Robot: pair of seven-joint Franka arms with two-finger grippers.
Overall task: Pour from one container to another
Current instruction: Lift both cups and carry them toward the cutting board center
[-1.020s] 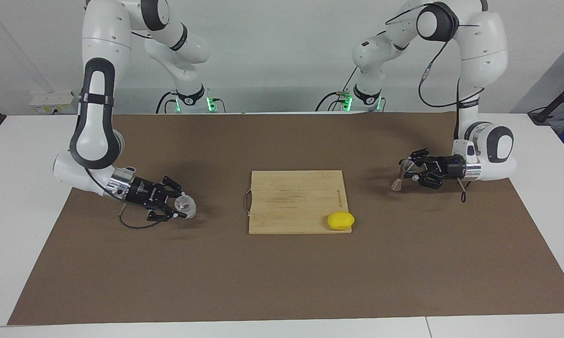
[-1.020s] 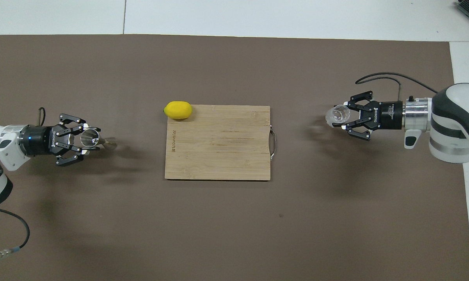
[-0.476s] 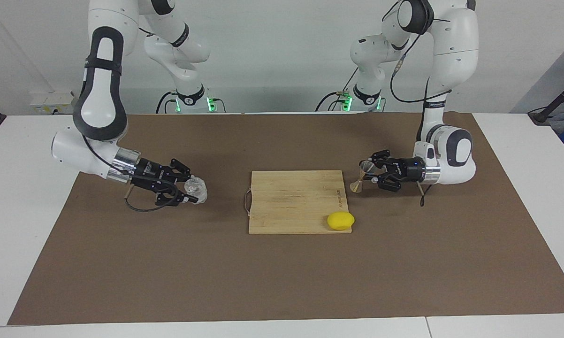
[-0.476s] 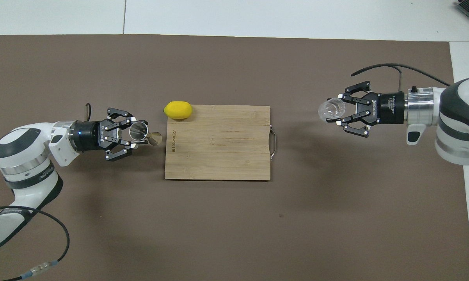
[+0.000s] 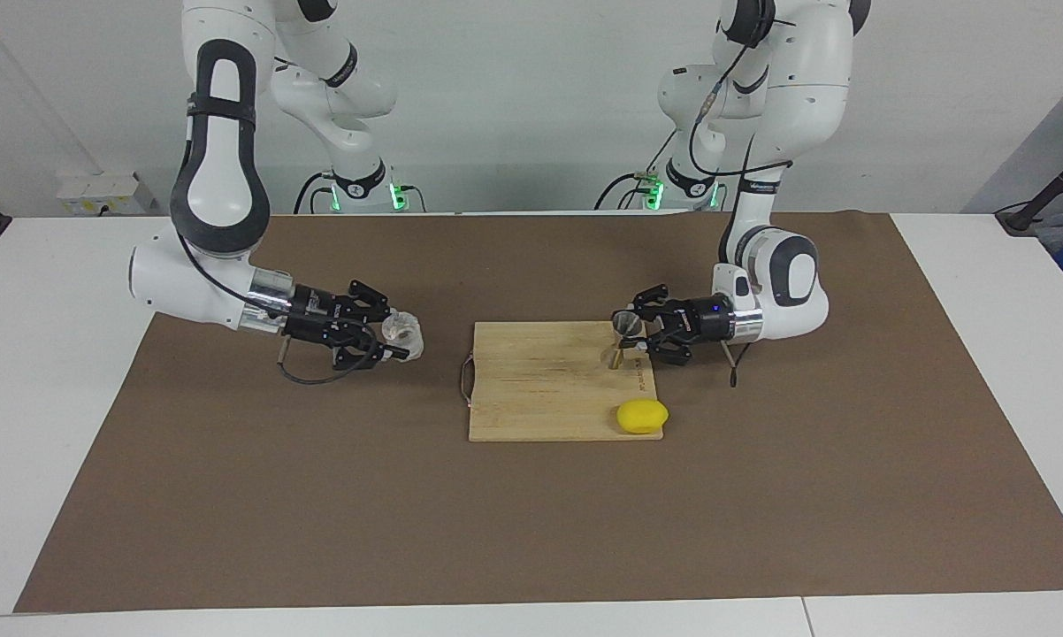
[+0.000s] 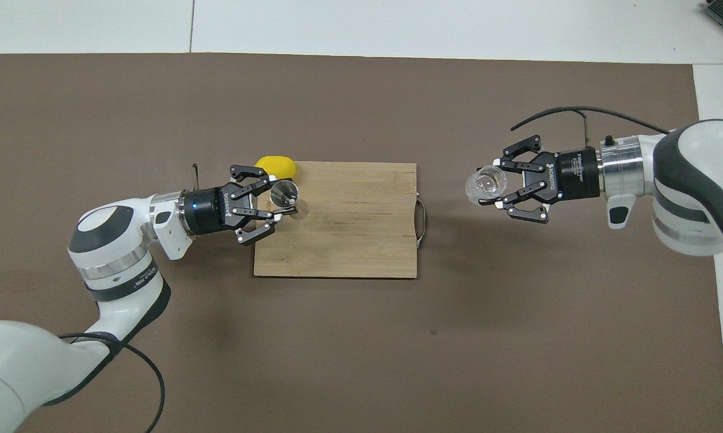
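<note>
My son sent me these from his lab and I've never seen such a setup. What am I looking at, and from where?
Two white robot arms work at a table covered by a brown mat. One picture faces the robots; the other looks down from above their end.

A wooden cutting board lies mid-table with a lemon on its corner.

The left end effector holds a metal jigger over the board's edge. The right end effector holds a clear glass tumbler above the mat, toward the right arm's end.
</note>
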